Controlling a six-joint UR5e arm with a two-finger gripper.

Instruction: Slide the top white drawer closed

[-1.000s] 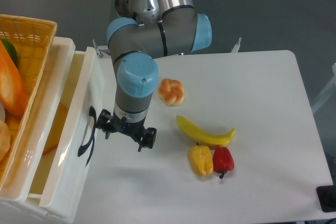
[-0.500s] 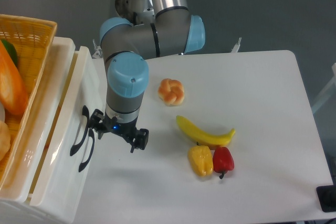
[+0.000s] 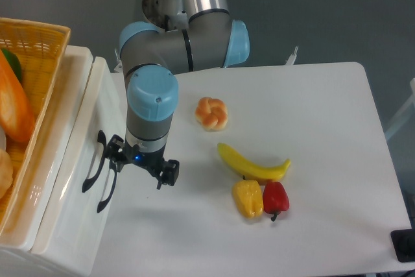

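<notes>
The top white drawer (image 3: 87, 128) sits almost flush with the white cabinet (image 3: 61, 102) at the left, and no gap into its inside shows. Its black arched handle (image 3: 93, 162) faces the table. Just below it I see the lower drawer's handle (image 3: 107, 189). My gripper (image 3: 139, 165) points down right beside the drawer front, open and holding nothing. Its left finger (image 3: 115, 152) is against the drawer front next to the handle, and the right finger (image 3: 167, 174) hangs over the table.
An orange woven basket (image 3: 39, 50) with food in it stands on top of the cabinet. On the white table (image 3: 324, 115) lie a bread roll (image 3: 211, 113), a banana (image 3: 253, 164), a yellow pepper (image 3: 248, 198) and a red pepper (image 3: 275, 198).
The top drawer has slid left into the cabinet, closing the wide gap that showed its inside. My gripper moved left along with the drawer front, still open.
</notes>
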